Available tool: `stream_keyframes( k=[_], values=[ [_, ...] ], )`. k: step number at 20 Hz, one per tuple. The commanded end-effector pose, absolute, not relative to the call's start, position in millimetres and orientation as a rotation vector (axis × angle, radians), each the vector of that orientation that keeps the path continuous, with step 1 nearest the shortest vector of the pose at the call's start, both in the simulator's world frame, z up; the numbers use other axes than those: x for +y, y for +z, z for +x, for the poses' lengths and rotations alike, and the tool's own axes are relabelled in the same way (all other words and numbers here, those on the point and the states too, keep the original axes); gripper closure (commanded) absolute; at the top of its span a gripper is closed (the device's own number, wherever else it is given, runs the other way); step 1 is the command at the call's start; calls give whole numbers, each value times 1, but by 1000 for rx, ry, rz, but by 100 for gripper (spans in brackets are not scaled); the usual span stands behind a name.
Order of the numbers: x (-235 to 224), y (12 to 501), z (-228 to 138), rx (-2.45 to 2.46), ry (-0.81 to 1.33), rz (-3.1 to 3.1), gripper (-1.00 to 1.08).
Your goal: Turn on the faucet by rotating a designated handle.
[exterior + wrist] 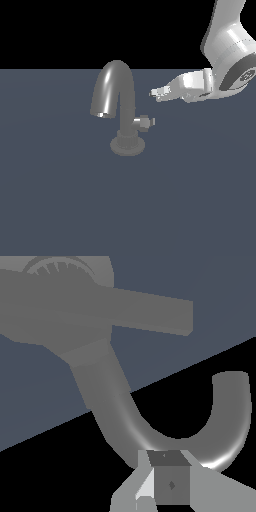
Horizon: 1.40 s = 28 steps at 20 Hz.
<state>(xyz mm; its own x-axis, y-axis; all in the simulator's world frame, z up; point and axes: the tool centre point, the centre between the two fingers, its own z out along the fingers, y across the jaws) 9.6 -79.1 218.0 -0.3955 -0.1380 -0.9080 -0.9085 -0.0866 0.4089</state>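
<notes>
The grey faucet (121, 90) stands upright on its round ribbed base (127, 146), its arched spout curving toward the exterior view's left. The stubby handle (145, 122) sticks out of the stem toward the exterior view's right, ending in a lighter blocky tip. My gripper (155, 93) hovers above and slightly right of the handle, pointing at the spout's stem and touching nothing. Its fingers look pressed together, with nothing between them. In the wrist view the handle (160, 313) crosses as a thick bar, the spout (227, 416) curls behind, and my gripper (165, 483) shows at the frame's edge.
The faucet stands alone on a flat dark blue-grey floor (65, 200). My white arm (230, 55) comes in from the exterior view's upper right. Beyond the floor's far edge the background is black.
</notes>
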Motion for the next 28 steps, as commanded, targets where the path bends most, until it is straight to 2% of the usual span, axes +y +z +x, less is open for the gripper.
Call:
stream_keyframes(
  k=[1, 8, 17, 28],
  values=[
    [-80, 203, 7, 1573, 1568, -1063, 108],
    [-80, 180, 0, 1605, 1599, -911, 108],
    [-80, 176, -2, 1610, 1604, -886, 108],
    [-79, 140, -42, 1609, 1604, -885, 108]
  ],
)
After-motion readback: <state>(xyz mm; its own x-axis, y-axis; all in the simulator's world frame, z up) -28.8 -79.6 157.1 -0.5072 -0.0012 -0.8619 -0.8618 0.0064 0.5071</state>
